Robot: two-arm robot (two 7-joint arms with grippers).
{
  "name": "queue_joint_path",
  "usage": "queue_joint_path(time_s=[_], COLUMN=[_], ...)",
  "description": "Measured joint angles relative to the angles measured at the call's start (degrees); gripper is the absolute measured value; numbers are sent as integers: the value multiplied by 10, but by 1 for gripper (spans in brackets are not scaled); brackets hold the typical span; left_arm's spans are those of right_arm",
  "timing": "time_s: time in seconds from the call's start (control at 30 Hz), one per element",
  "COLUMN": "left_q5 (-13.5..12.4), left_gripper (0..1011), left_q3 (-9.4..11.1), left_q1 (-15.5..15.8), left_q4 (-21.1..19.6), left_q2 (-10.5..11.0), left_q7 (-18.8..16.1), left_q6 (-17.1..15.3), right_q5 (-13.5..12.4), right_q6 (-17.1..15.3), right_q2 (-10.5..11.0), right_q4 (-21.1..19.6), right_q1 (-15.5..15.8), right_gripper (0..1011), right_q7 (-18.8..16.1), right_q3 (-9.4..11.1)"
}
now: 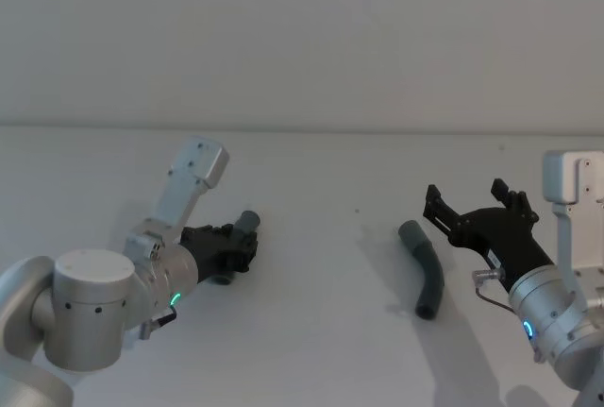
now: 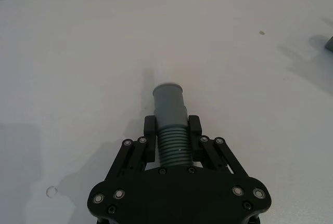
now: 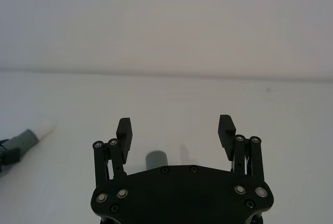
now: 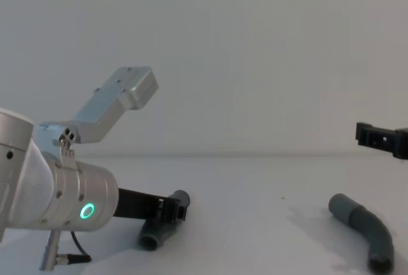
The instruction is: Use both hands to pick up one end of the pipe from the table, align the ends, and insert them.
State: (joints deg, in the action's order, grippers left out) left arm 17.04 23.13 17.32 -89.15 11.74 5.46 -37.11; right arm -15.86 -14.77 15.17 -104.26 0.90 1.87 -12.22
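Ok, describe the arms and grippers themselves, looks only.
Both arms are silver-grey cylinders: the left arm has a green glowing ring, the right arm a bluish one. The left gripper and right gripper are black, two-fingered linkages with silver screws and ribbed pads.

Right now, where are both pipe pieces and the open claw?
Left pipe piece (image 2: 169,102): left wrist view, smooth cuff.
Right pipe piece (image 1: 432,277): head view, its bend.
Right gripper (image 3: 175,125): right wrist view, between fingertips.

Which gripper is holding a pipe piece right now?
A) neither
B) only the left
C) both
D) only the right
B: the left gripper is shut on the ribbed part of one pipe piece, while the right gripper is open and the other pipe piece lies free on the table.
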Motion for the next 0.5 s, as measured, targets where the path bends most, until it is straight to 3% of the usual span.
queue_joint_path(time_s=[0.3,0.5], left_q5=[0,0], left_gripper=[349,349], left_q3=[0,0], left_q1=[0,0], left_q4=[0,0], left_q2=[0,0], left_q7=[0,0], left_q6=[0,0], right_q5=[-9,-12], right_q6=[-86,-118], right_q2=[-17,-12], right_q4=[-26,-35], right_q1=[13,17], right_gripper=[1002,1002], right_q7=[28,27], right_q3=[9,10])
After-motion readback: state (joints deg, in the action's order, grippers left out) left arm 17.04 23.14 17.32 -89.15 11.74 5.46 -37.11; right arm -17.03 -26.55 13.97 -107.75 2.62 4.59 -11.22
